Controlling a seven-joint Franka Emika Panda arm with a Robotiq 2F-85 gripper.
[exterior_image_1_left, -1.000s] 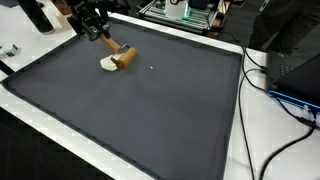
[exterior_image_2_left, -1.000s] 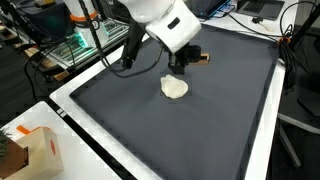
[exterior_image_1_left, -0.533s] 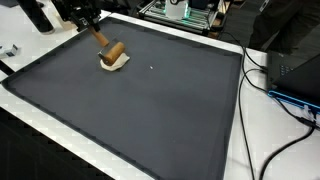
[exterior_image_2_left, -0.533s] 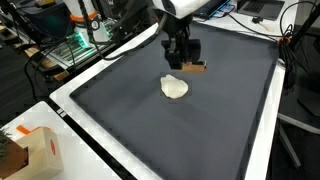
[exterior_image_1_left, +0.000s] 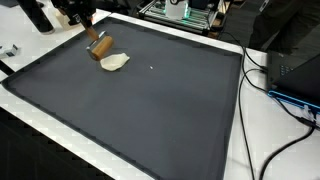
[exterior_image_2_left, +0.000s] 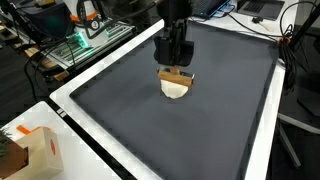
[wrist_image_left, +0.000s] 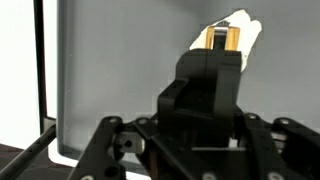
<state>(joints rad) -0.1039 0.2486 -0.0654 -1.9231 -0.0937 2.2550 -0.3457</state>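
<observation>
While in the end effector (exterior_image_2_left: 176, 67), one wooden roller (exterior_image_2_left: 177, 76); one white lump (exterior_image_2_left: 175, 93).

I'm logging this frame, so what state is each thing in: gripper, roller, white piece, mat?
gripper: shut on the wooden roller.
wooden roller: held, level, beside the white piece.
white piece: lying loose on the mat.
mat: spread flat.

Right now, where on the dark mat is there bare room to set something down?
Nearly all of the dark mat is bare: from the white piece to the near edge and across to the side with the cables. Only one far corner is crowded, where the gripper holds a wooden roller close to the white piece.
</observation>
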